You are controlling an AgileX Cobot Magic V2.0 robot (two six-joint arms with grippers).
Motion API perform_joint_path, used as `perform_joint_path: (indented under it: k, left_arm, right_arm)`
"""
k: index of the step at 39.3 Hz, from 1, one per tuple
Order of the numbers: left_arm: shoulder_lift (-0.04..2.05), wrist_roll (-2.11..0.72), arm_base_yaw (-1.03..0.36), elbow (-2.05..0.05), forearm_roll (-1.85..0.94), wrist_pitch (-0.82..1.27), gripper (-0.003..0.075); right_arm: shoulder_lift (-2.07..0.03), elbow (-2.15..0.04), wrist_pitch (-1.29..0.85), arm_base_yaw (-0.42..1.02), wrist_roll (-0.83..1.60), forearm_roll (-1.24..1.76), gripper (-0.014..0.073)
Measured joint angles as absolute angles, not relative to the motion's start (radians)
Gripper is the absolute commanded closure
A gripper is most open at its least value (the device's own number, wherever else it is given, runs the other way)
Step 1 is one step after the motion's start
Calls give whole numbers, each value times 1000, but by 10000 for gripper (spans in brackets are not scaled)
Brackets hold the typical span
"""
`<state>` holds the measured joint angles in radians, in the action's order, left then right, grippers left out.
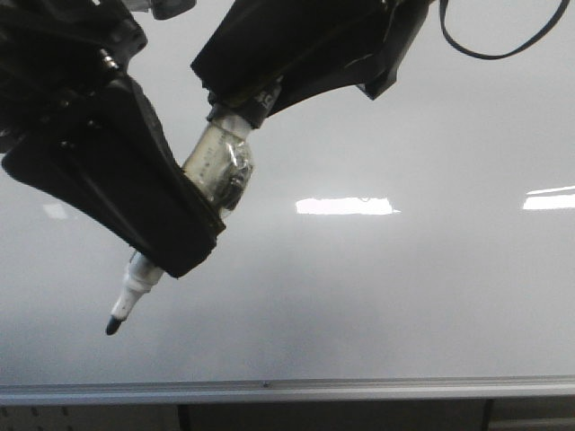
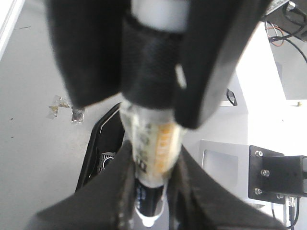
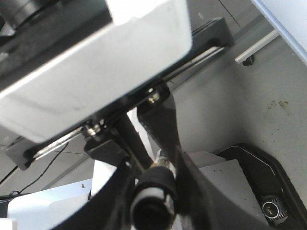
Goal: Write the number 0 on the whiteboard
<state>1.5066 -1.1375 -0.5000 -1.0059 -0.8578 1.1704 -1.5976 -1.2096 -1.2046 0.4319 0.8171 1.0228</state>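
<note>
The whiteboard (image 1: 404, 296) fills the front view, pale and glossy, with a silver rail (image 1: 359, 389) along its lower edge. No written 0 can be made out on it; the only marks on its surface are two bright light reflections (image 1: 347, 206) at mid-height, one near the middle and one at the right edge.

A marker (image 1: 216, 171) slants down and to the left across the board's left half. Its clear taped barrel shows between the two grippers, and its white nose ends in a black tip (image 1: 113, 326), which points at the board low down, above the rail. Whether the tip touches the surface cannot be told.

The left gripper (image 1: 171, 238) has its black padded jaws clamped on the marker's lower part, the nose sticking out below them. The right gripper (image 1: 247, 103) has its jaws closed on the marker's upper end; in the right wrist view the marker's black butt (image 3: 152, 196) sits gripped between the fingers.

Right of the marker, the board lies open and bare across to its right edge. A black cable (image 1: 490, 45) loops at the top right.
</note>
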Motion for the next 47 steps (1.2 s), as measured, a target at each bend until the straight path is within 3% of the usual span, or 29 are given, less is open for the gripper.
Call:
perform_joint_path:
  k: [6, 9, 12, 24, 37, 43, 47]
  left_arm:
    - [1507, -1138, -500, -1006, -872, 1170, 204]
    - [1507, -1140, -500, -1006, -889, 1165, 98]
    - [1505, -1142, -502, -1008, -909, 1142, 60]
    - [1505, -1144, -502, -1008, -917, 1129, 60]
    - [1505, -1145, -502, -1008, -917, 1129, 83]
    - [1505, -1145, -502, -1008, -917, 1129, 241]
    - [1505, -1145, -502, -1008, -917, 1129, 403]
  right_arm:
    - [-1598, -1210, -1195, 432, 817, 1021, 662]
    - [-1600, -1210, -1188, 432, 817, 1016, 662]
    - [-1602, -1210, -1194, 432, 817, 1016, 662]
    - [-1602, -1210, -1198, 432, 750, 905, 662]
    - [-1545, -1210, -1207, 367, 495, 510, 661]
    - [-1465, -1210, -1150, 257, 358, 343, 661]
    - [-1409, -1210, -1051, 197, 321, 291, 661]
